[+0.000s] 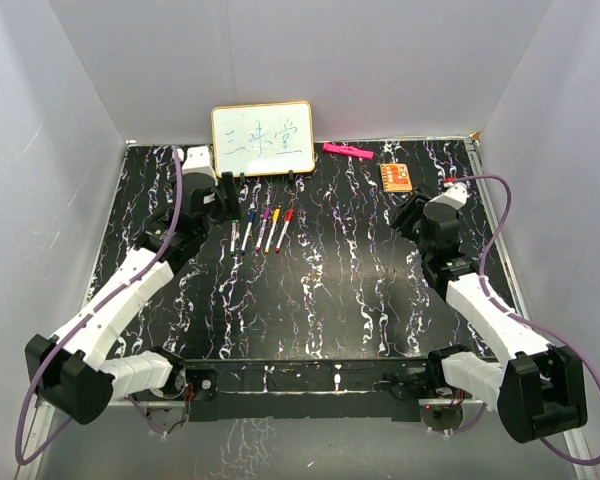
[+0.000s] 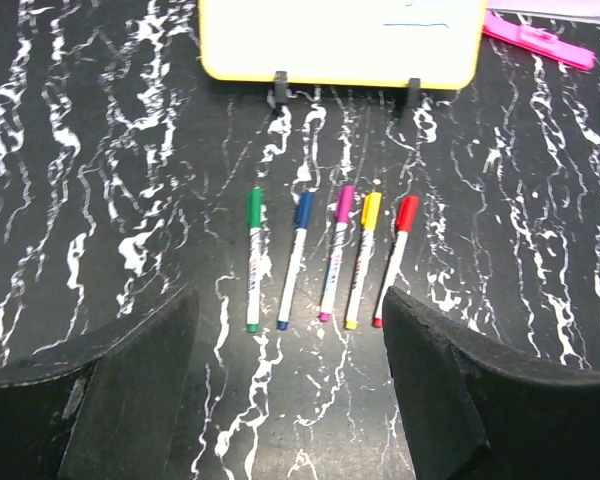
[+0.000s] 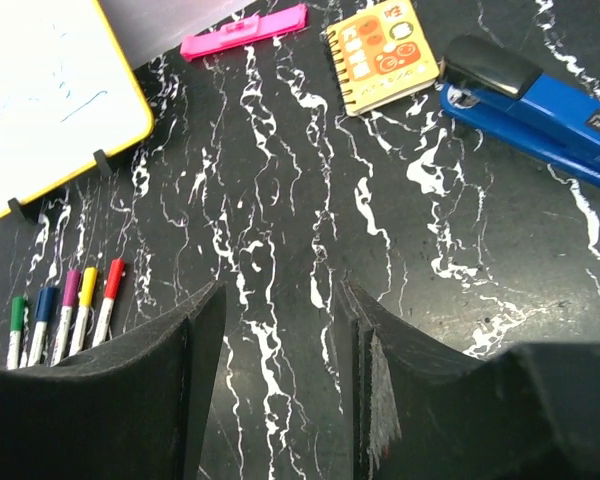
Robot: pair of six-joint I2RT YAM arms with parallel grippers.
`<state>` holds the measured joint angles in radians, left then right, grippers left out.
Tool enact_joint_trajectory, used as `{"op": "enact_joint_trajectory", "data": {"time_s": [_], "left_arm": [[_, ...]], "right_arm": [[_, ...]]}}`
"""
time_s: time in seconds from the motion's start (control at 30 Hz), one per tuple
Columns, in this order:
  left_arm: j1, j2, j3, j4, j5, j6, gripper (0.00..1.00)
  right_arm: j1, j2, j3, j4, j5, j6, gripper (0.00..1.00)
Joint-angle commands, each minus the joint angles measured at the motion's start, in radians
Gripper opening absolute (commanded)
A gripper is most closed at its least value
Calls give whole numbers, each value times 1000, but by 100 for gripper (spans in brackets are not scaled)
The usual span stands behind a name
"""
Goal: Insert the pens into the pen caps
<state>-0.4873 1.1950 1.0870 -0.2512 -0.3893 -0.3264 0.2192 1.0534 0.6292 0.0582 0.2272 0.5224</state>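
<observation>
Pens laid side by side on desk, caps on, cap ends turned toward white board. Row found just ahead of left jaws, pens lined up lengthwise with reach. Left jaws spread, nothing held. Right jaws parted, nothing held, well apart from row.

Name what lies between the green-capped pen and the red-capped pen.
Three pens, seen in the left wrist view: the blue-capped pen, the purple-capped pen and the yellow-capped pen, side by side.
</observation>
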Motion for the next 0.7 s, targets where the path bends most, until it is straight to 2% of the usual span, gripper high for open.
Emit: {"op": "enact_joint_trajectory", "data": {"time_s": [0.0, 0.1, 0.13, 0.17, 0.2, 0.53, 0.67], "left_arm": [[3, -76, -34, -98, -107, -30, 72], [3, -105, -49, -107, -124, -33, 75], [3, -112, -52, -108, -126, -33, 75], [3, -121, -56, -109, -132, -33, 75], [3, -131, -61, -108, -137, -33, 75], [3, -179, -84, -98, -157, -37, 76], [3, -172, -89, -94, -157, -34, 73]], "right_arm": [[-3, -41, 1, 14, -52, 26, 47], [-4, -51, 0, 0, -42, 27, 53], [-5, -54, 0, -2, -41, 27, 71], [-4, -55, -1, -3, -40, 26, 93], [-4, -57, -2, -3, -42, 25, 97], [-5, -56, -10, 1, -40, 36, 98], [-4, -57, -10, 3, -42, 35, 98]]}}
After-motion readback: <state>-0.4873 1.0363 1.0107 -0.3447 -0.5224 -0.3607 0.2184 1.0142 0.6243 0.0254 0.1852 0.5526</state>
